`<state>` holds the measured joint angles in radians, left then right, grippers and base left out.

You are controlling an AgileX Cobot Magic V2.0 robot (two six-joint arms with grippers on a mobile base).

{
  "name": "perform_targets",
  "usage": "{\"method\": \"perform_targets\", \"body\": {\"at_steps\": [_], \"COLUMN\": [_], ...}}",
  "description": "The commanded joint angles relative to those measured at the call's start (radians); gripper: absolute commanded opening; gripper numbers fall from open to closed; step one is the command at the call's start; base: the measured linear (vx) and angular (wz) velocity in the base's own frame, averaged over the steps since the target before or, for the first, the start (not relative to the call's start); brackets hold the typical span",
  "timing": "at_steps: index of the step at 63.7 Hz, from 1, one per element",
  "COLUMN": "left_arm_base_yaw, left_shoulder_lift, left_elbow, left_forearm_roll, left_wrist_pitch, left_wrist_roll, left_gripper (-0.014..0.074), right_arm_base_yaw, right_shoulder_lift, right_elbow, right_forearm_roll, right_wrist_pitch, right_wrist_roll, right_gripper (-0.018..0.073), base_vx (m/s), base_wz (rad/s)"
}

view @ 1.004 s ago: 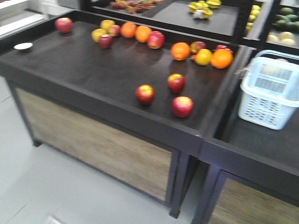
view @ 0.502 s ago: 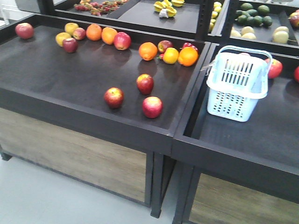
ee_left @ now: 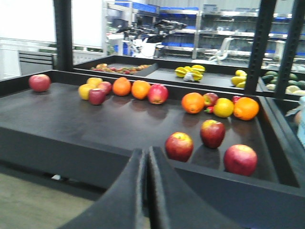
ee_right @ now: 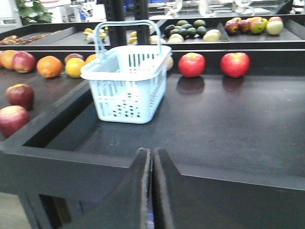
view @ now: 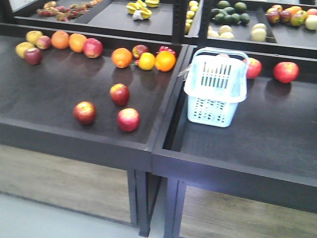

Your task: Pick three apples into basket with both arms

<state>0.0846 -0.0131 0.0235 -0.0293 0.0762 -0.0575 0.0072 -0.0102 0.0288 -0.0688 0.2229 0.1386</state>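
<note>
Closest to the wrist cams: the left gripper [ee_left: 146,153] is pinched together with nothing in it, just short of the tray's front rim. The right gripper [ee_right: 151,152] is the same, jaws pressed closed and empty.

Next out is the left tray [view: 59,84], with a matte black top, a raised rim, a wood-look panel [view: 64,178] underneath and pale grey floor [view: 39,220]. The three task apples sit loose near its front right. There's the front apple [view: 128,119], the left apple [view: 84,112] at its 9 o'clock and the back apple [view: 119,94] at roughly 11 – none touching.

The basket [view: 216,89] stands upright in the right tray [view: 257,134], just past the divider, around 2 o'clock from the apples, handle up.

Further back, oranges [view: 122,57] mixed with other fruit line the left tray's rear rim at 12 o'clock. Two red apples [view: 286,72] lie at the basket's 2 o'clock.

Beyond that are more trays with yellow fruit [view: 138,6] and dark green fruit [view: 230,10]. The left wrist view shows metal shelving [ee_left: 190,33] with blue bins at the far wall.
</note>
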Motion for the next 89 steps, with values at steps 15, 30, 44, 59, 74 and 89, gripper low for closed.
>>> {"method": "perform_targets", "body": {"at_steps": [15, 30, 44, 59, 74, 89], "left_arm_base_yaw": [-0.005, -0.005, -0.005, -0.005, -0.005, -0.005], "left_shoulder_lift": [-0.014, -0.014, -0.014, -0.014, -0.014, -0.014], "left_elbow": [0.024, 0.024, 0.024, 0.024, 0.024, 0.024], "left_forearm_roll": [-0.008, -0.008, -0.008, -0.008, -0.008, -0.008], "left_wrist_pitch": [-0.076, -0.076, -0.076, -0.076, -0.076, -0.076], "left_wrist_roll": [-0.006, -0.006, -0.006, -0.006, -0.006, -0.006], "left_gripper": [-0.0006, -0.0006, -0.0006, -0.0006, -0.0006, -0.0006], "right_arm_base_yaw": [-0.007, -0.007, -0.007, -0.007, -0.007, -0.007], "right_shoulder_lift": [-0.011, -0.011, -0.011, -0.011, -0.011, -0.011], "right_elbow": [0.013, 0.013, 0.013, 0.013, 0.013, 0.013], "right_forearm_roll": [-0.009, -0.009, -0.009, -0.009, -0.009, -0.009], "right_wrist_pitch": [-0.068, -0.068, -0.068, -0.068, -0.068, -0.068], "right_wrist_roll": [-0.006, -0.006, -0.006, -0.006, -0.006, -0.006], "right_gripper": [-0.0004, -0.0004, -0.0004, -0.0004, -0.0004, -0.0004], "base_vx": [0.08, 0.08, 0.1, 0.12, 0.11, 0.09], "base_wz": [-0.19, -0.14, -0.07, -0.06, -0.15, -0.11]}}
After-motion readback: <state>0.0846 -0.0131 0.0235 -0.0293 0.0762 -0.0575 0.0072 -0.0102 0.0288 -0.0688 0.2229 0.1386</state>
